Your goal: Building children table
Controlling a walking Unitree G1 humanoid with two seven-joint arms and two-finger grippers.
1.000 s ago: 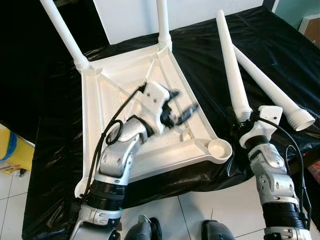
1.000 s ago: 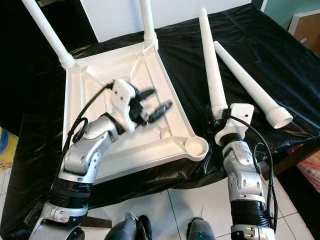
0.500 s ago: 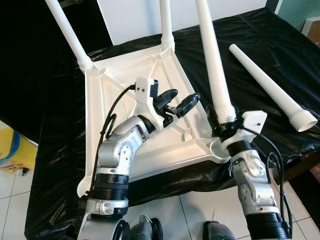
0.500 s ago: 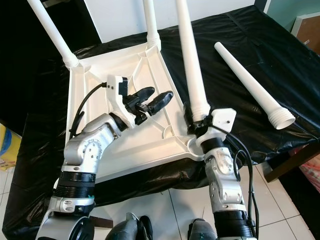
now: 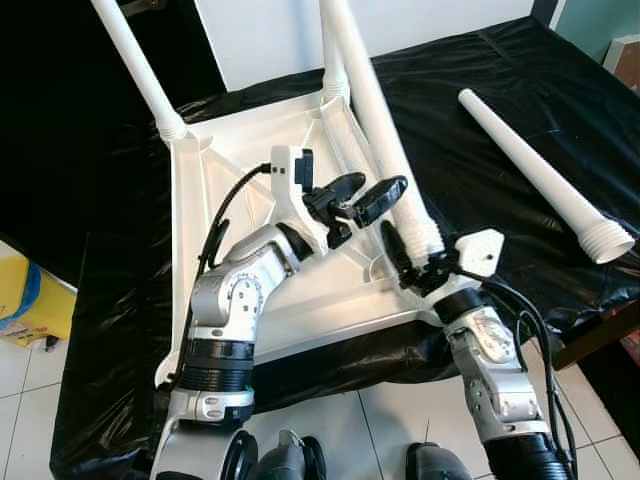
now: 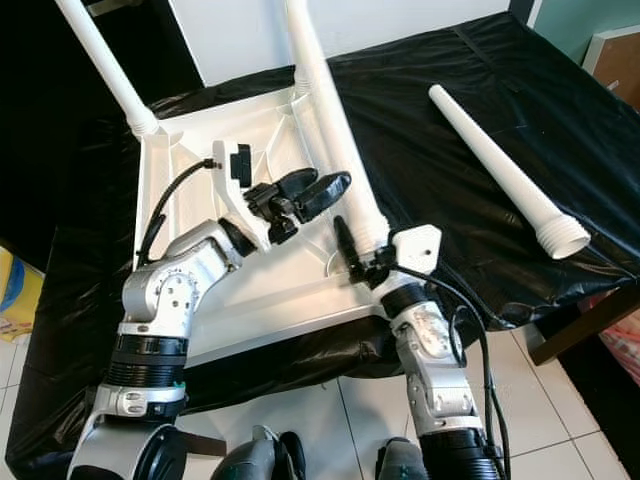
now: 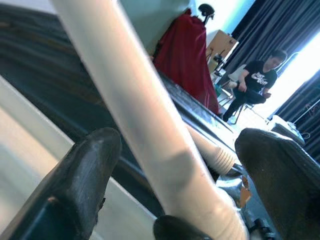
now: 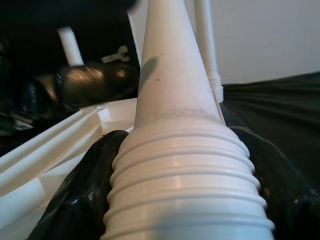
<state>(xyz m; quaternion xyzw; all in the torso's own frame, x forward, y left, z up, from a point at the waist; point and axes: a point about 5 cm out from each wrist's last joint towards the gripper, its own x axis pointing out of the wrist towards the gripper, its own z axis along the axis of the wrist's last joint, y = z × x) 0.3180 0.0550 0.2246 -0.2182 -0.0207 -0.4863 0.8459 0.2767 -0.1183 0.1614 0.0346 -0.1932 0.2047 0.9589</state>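
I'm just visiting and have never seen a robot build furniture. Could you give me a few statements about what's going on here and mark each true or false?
1. The right claw grips a white table leg at its threaded end. True.
2. The left claw is clamped shut on that leg. False: its fingers are open, either side of it.
3. The tabletop lies upside down. True.
4. All four legs are fitted. False: two stand in corners, and a loose leg lies on the black cover.

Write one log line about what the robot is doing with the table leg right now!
right gripper: shut on table leg | left gripper: open, beside leg | upturned tabletop: two legs fitted | spare leg: on black sheet
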